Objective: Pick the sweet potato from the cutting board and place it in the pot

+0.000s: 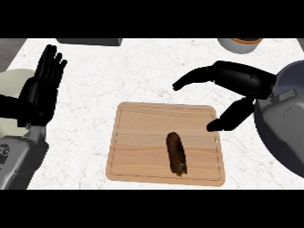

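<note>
The left hand [39, 89] rests open at the left, fingers straight up and empty, out of the way and partly covering one pale round vessel [8, 80], probably a plate or bowl. One cutting board [141, 129] lies mid-counter with the single sweet potato [176, 153] lying lengthwise on it, untouched. The right hand [236, 80] hangs over the board's right edge, fingers and thumb spread, empty, seemingly poised to grasp.

Bright, even light covers the cutting board [141, 120].
</note>
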`<state>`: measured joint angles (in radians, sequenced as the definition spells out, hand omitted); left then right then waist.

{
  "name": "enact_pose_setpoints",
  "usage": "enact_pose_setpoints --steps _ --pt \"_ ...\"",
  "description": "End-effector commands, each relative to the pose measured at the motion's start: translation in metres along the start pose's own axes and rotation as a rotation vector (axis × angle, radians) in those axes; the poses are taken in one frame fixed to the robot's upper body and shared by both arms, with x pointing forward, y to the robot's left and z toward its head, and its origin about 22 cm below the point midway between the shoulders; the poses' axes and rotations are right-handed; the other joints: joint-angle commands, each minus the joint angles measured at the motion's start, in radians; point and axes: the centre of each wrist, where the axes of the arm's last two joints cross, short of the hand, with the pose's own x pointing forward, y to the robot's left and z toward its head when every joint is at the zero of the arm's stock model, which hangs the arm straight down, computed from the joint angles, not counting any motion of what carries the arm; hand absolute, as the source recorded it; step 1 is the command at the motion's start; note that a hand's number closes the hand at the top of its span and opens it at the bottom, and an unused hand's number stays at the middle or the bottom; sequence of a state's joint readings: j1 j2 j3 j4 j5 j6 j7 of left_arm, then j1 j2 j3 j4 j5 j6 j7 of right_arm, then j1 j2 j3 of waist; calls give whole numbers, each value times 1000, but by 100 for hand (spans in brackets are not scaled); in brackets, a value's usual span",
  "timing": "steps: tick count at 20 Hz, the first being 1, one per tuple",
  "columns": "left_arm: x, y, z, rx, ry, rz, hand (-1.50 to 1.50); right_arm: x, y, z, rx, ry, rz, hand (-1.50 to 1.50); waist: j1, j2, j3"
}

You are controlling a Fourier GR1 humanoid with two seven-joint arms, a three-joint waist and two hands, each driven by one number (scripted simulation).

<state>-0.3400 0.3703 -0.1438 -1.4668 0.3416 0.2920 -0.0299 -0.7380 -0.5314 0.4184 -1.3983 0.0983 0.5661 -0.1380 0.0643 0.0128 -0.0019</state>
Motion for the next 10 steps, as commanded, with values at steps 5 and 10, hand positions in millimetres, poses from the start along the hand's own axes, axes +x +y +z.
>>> enact_pose_setpoints --steps 5,10 --pt "-16 9 12 37 7 21 0 26 -15 -25 280 -37 298 -150 -45 -10 1" --pt "1 17 3 29 15 4 0 50 18 -63 479 67 452 -150 -51 -15 1"
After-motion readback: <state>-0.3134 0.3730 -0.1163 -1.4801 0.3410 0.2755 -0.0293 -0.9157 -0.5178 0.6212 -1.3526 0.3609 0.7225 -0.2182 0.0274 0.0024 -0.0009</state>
